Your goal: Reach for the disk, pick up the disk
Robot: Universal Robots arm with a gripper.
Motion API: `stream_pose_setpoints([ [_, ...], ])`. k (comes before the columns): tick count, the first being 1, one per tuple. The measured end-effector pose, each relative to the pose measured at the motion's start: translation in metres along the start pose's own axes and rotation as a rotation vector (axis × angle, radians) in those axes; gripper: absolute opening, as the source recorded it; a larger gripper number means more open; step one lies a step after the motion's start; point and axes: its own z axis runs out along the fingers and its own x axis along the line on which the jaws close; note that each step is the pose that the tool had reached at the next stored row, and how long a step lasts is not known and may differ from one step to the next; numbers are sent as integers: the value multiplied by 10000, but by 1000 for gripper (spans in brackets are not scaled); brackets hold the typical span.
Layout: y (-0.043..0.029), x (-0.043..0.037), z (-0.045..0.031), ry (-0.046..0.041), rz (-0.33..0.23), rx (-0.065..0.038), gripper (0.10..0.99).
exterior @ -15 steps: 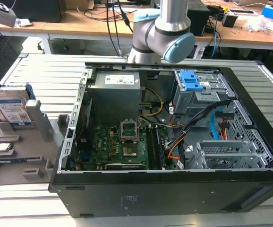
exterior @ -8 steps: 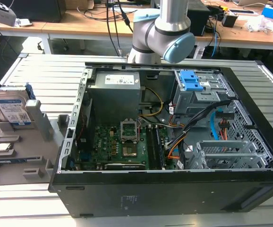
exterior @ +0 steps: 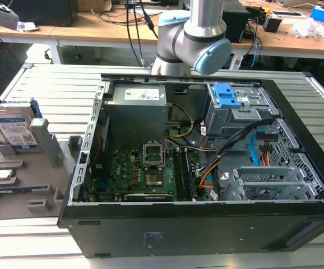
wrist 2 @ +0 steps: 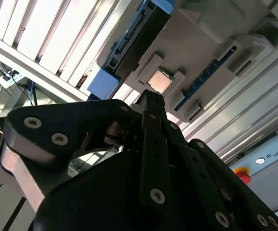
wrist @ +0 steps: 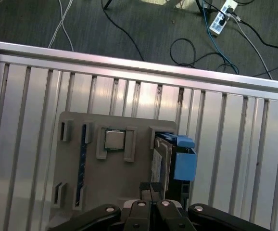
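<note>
Near the worktop's point(exterior: 55, 84) edge at the exterior view's left, a grey fixture point(exterior: 38, 182) lies on the slatted aluminium surface. It sits beside an open computer case point(exterior: 207, 218) that takes up the middle of the worktop.

The disk point(exterior: 13, 129) stands on its edge in a slot at one end of the fixture, with its blue-and-white label facing the exterior camera. A blue bracket point(wrist: 184, 163) runs along the disk. In the first wrist view the disk point(wrist: 162, 161) is seen from above as a narrow upright slab. In the second wrist view the disk point(wrist 2: 139, 36) is seen as a dark strip with blue at both ends.

A small square chip point(wrist: 114, 139) rests flat in the pocket next to the disk's slot, apart from the disk.

The robot arm point(exterior: 193, 33) rises behind the case at the worktop's far edge.

The gripper point(wrist: 151, 189) hangs over the fixture with its two fingers drawn together, and nothing is between them. In the first wrist view its tips sit just beside the nearer end of the disk, between the disk's slot and the chip's pocket, and no contact with the disk is visible. In the second wrist view the gripper point(wrist 2: 148, 98) points toward the chip point(wrist 2: 159, 81) and the disk beyond it.
</note>
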Motion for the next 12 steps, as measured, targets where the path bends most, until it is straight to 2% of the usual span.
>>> stream_pose_setpoints([
  [12, 0, 0, 0, 31, -808, 1, 106],
])
